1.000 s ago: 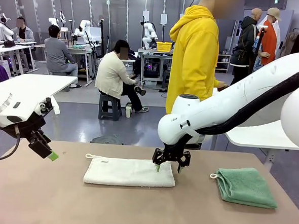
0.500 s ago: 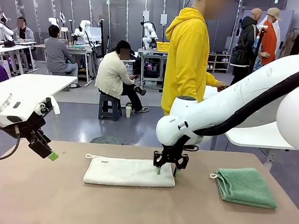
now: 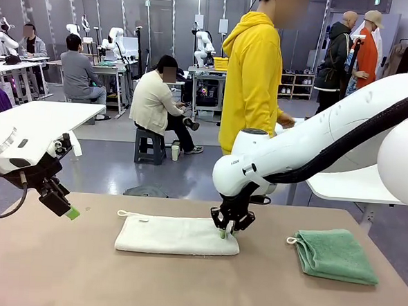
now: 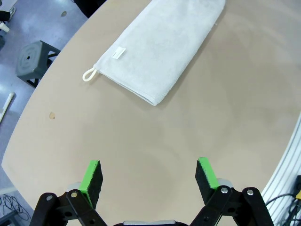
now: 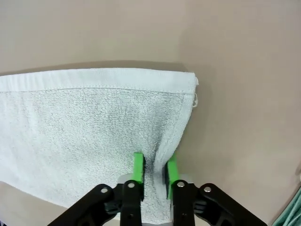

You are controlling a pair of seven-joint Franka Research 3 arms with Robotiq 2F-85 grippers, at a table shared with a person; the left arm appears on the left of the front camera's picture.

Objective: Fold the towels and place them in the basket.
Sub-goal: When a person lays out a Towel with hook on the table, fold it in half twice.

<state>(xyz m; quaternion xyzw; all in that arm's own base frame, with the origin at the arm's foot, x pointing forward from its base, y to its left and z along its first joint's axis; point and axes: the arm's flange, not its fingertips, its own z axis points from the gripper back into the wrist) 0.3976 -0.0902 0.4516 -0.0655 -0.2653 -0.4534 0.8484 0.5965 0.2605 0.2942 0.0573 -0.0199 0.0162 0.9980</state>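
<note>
R gripper (image 5: 153, 172) pinches cream towel (image 3: 175, 234) at right edge; L gripper (image 4: 148, 176) spread over bare table (image 4: 188, 122).

Nubby terry-cloth white towel (image 3: 177, 234), green towel (image 3: 336, 255), smooth matt table (image 3: 182, 283)

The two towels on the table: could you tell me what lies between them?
Bare tabletop separates the white towel from the green towel, per the front view.

Both arms wear glossy white rounded shells. A thick black cable runs along the right arm (image 3: 315, 142), with small dark lettering, too small to read, above its black jaws. Bright green pads (image 4: 91, 175) tip each black, bolted linkage finger.
</note>
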